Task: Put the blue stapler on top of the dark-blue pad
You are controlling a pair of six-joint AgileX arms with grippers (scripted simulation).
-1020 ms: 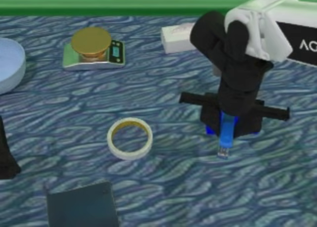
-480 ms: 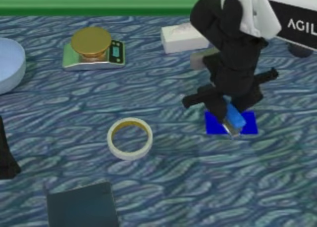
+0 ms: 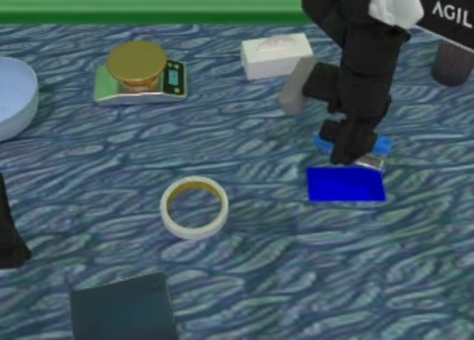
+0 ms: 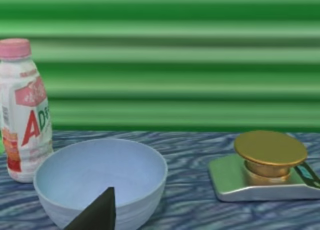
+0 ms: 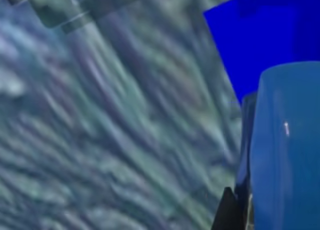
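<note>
Right arm (image 3: 444, 14) reads "AGIL"; bottle (image 4: 25, 115) reads "AD"

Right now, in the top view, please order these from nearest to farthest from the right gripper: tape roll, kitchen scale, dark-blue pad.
From the right gripper, holding the blue stapler:
1. Dark-blue pad, just below it.
2. Tape roll, table centre.
3. Kitchen scale, upper left.

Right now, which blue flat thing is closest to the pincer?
The bright royal-blue pad, right below the right pincer. The dark teal slab lies far away, at the table's near-left.
</note>
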